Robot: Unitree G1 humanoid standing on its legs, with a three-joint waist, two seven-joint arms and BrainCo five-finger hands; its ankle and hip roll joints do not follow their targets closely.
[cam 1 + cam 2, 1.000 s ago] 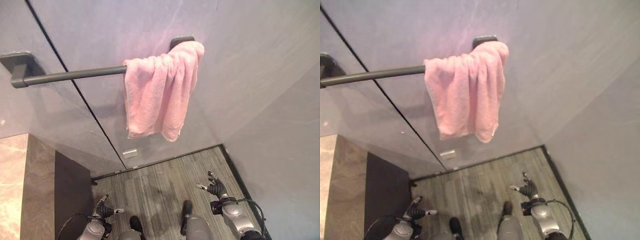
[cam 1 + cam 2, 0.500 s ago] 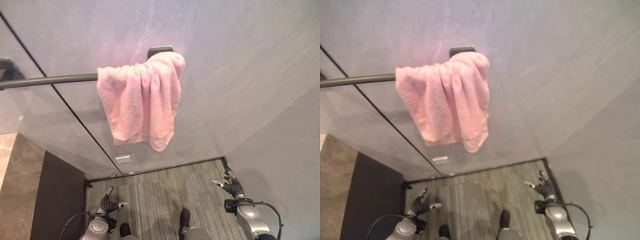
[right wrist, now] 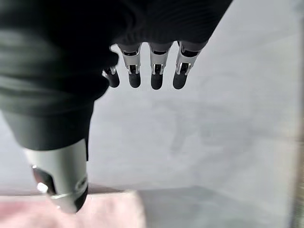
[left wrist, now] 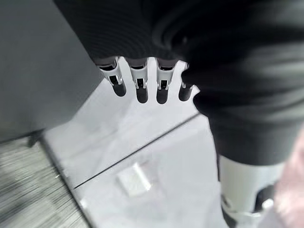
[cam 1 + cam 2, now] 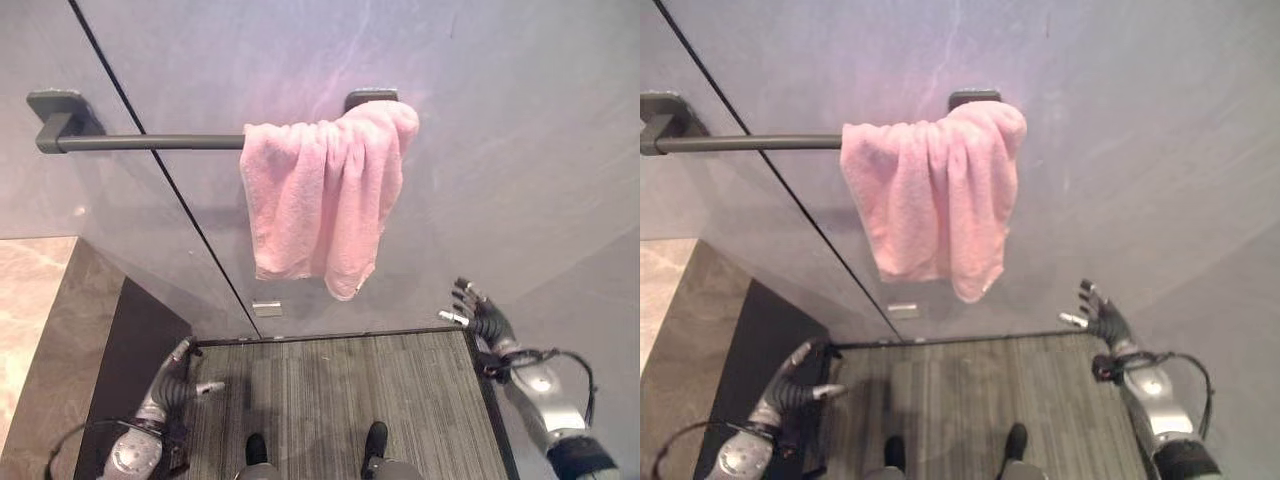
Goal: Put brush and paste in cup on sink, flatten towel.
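Eye views: pink towel [image 5: 325, 195] hangs bunched at the right end of a wall rail [image 5: 150, 142]. Left robot hand [image 5: 178, 378] and right robot hand [image 5: 482, 315] hang low, well apart from it.

Wrist views: both hands' fingers relaxed, holding nothing.

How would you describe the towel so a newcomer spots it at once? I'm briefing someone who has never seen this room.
Look at the grey wall ahead and find the dark rail running across it. The towel hangs bunched at the rail's right end, against the mount there. It is the one pink, soft, rumpled thing among hard grey surfaces, and both hands, left hand and right hand, are below it and clear of it.
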